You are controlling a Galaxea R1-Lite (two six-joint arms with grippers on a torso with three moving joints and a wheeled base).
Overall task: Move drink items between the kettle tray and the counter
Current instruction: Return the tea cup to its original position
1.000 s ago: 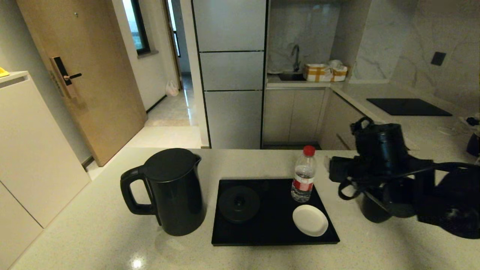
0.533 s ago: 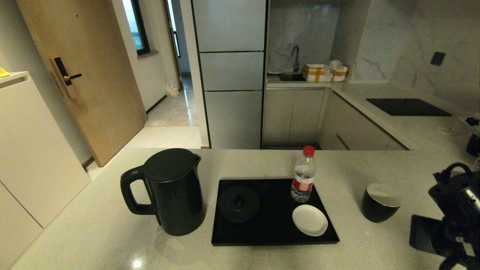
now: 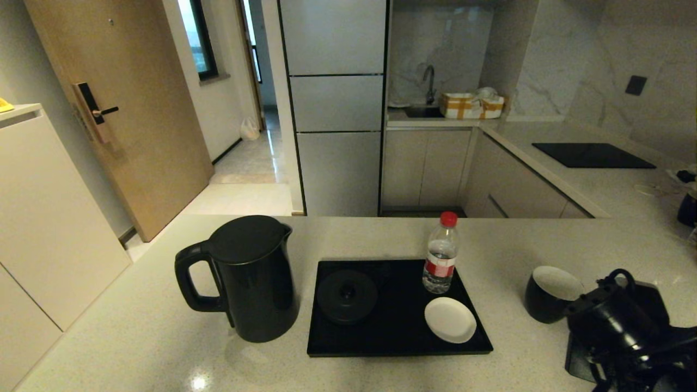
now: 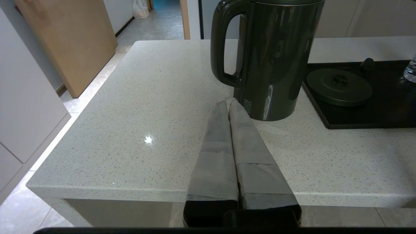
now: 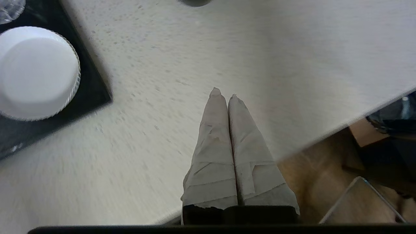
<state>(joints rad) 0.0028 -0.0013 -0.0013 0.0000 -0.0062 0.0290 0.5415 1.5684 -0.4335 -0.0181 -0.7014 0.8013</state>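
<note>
Three drink things wait: the cup (image 3: 549,293) stands on the counter (image 3: 506,239), right of the kettle tray (image 3: 400,342); the bottle (image 3: 440,253) stands upright on the tray; the kettle (image 3: 250,276) stands left of it. Nearest the cup is the right gripper (image 5: 224,92), fingers pressed together, empty, low beside it. Near the kettle, the left gripper (image 4: 228,102) is closed too.

In the head view the right arm (image 3: 626,332) covers the near right side of the black cup (image 3: 547,291) and runs off the lower right corner. The left wrist view cuts off the kettle (image 4: 273,58) lid and most of the bottle (image 4: 410,70). The right wrist view shows the bench (image 5: 195,48) smeared.
</note>
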